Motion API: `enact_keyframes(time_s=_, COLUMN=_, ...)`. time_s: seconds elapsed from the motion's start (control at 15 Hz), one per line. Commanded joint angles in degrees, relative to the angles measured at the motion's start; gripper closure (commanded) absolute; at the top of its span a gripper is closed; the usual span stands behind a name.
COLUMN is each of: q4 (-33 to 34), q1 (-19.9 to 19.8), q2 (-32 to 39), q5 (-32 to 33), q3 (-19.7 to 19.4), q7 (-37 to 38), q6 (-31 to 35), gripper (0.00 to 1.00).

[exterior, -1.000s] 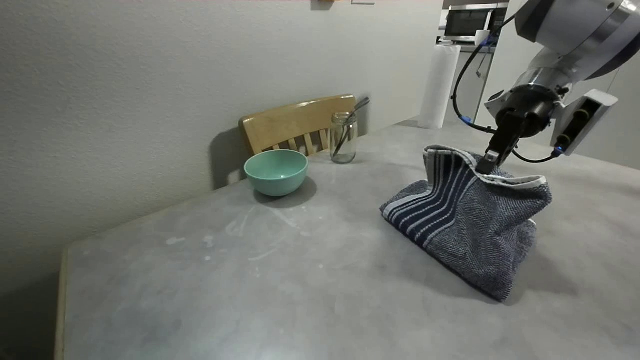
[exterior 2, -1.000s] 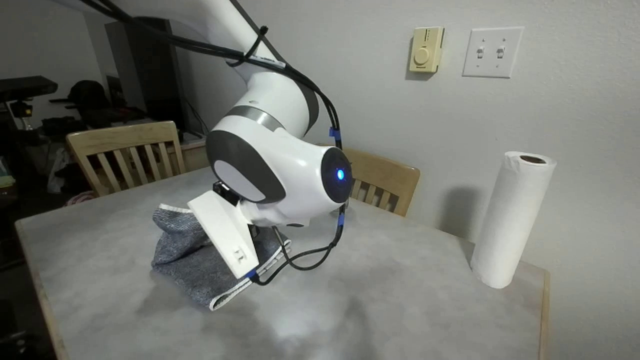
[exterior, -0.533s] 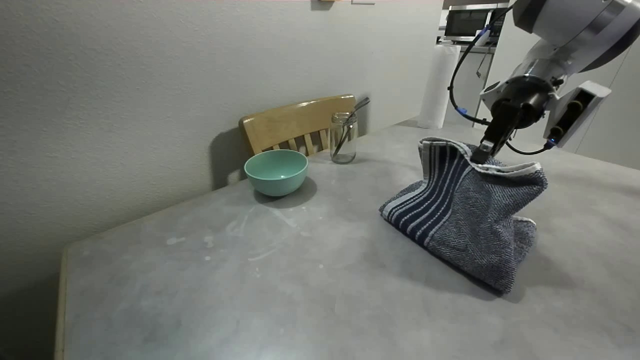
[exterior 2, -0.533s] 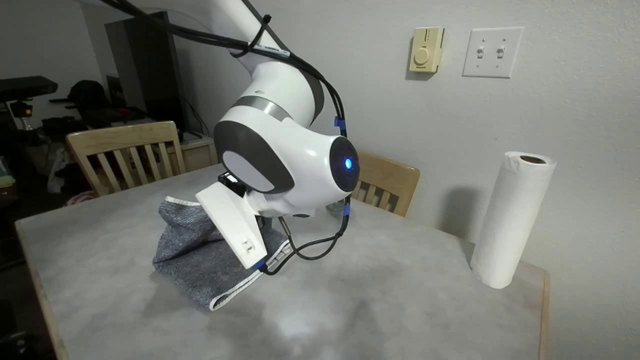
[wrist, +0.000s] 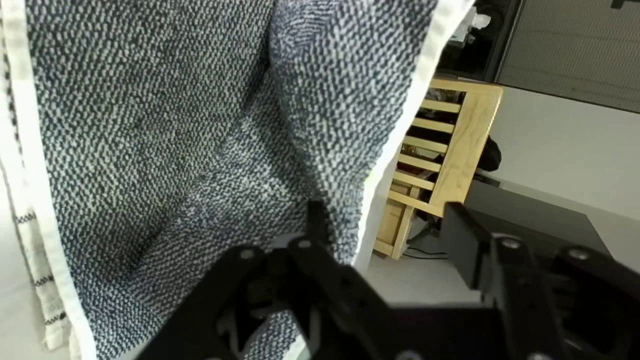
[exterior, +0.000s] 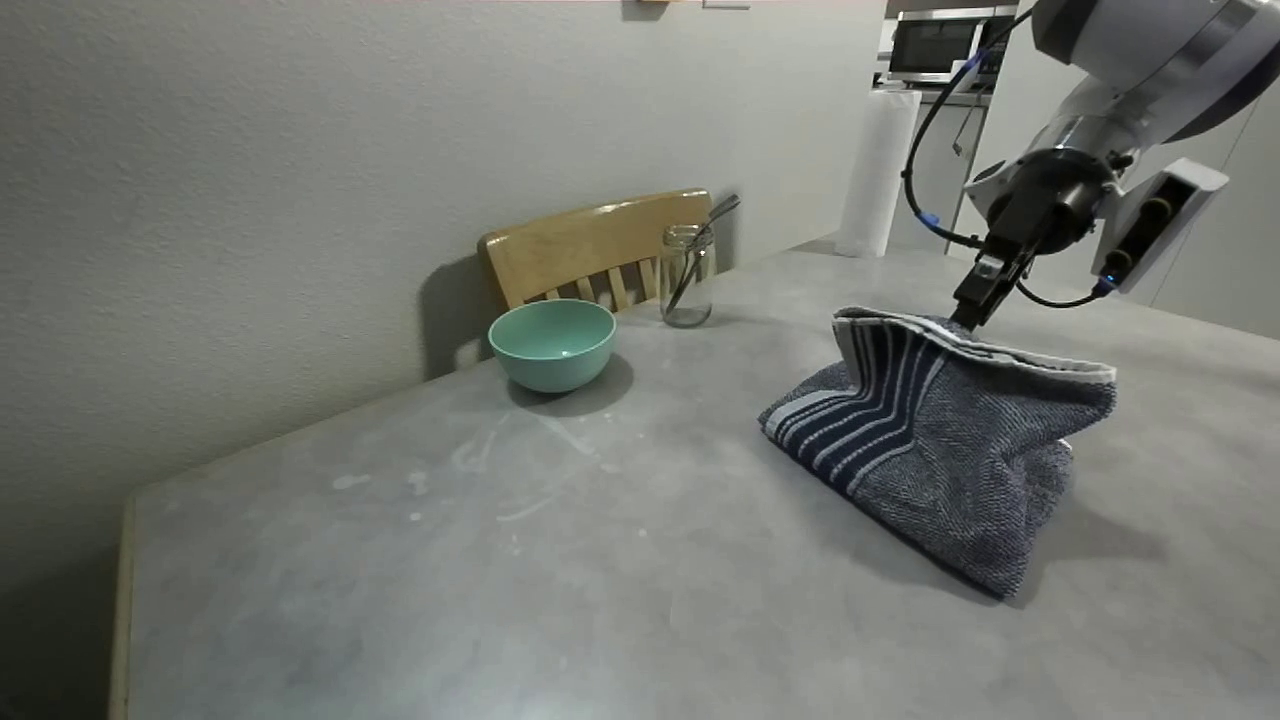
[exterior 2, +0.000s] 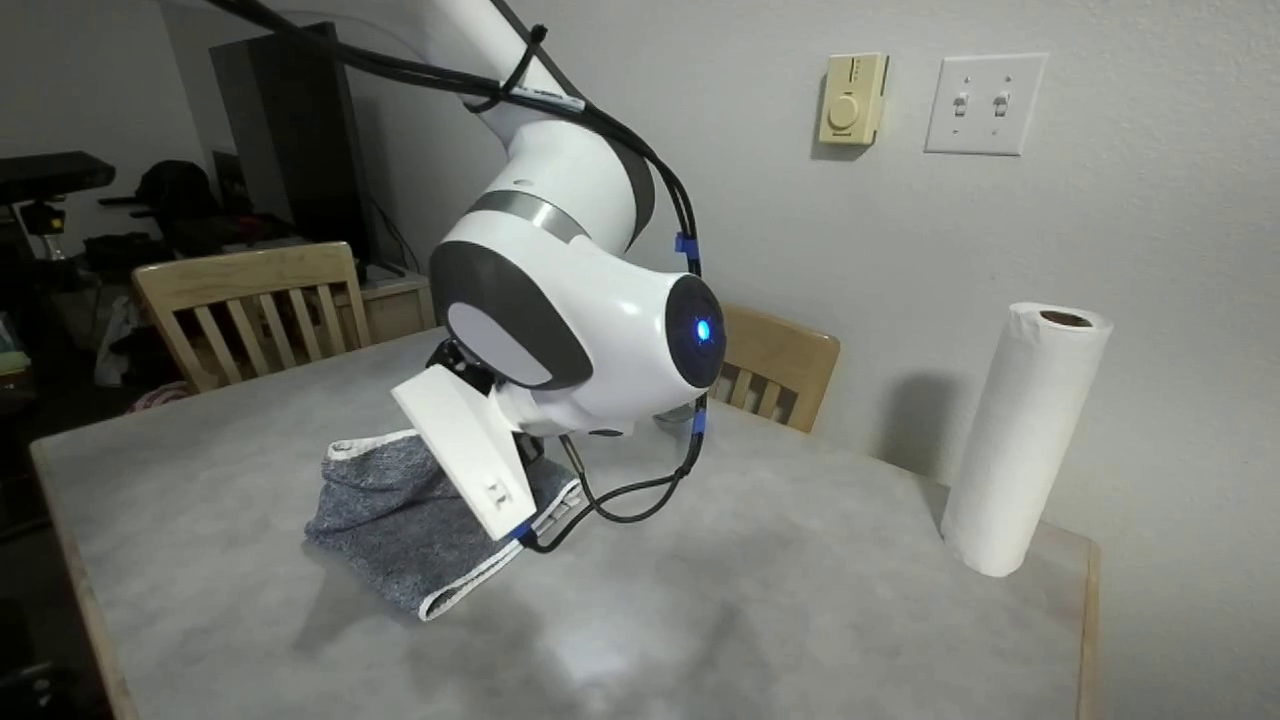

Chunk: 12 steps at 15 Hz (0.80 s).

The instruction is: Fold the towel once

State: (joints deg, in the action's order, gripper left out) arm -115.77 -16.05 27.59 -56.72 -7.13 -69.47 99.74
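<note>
Above the black, screw-studded pincer (wrist: 386, 220), the white arm (exterior 2: 625, 335) is panelled dark grey, marked by a blue light (exterior 2: 703, 330) and strung with blue-banded cables (exterior 2: 430, 74).

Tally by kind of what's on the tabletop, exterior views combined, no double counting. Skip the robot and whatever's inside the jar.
Towel: 1
Teal bowl: 1
Glass jar: 1
Paper towel roll: 1
Total: 4
</note>
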Motion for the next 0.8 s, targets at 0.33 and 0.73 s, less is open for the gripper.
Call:
enact_keyframes(time_s=0.33, q4=-0.3, q1=2.2, q2=-9.0, q5=4.7, q3=-1.0, q7=1.4, q6=1.3, gripper=0.00)
enact_keyframes(time_s=0.73, q4=-0.1, q1=6.4, q2=-21.2, q5=15.7, q3=0.4, q7=9.6, q6=4.5, gripper=0.00)
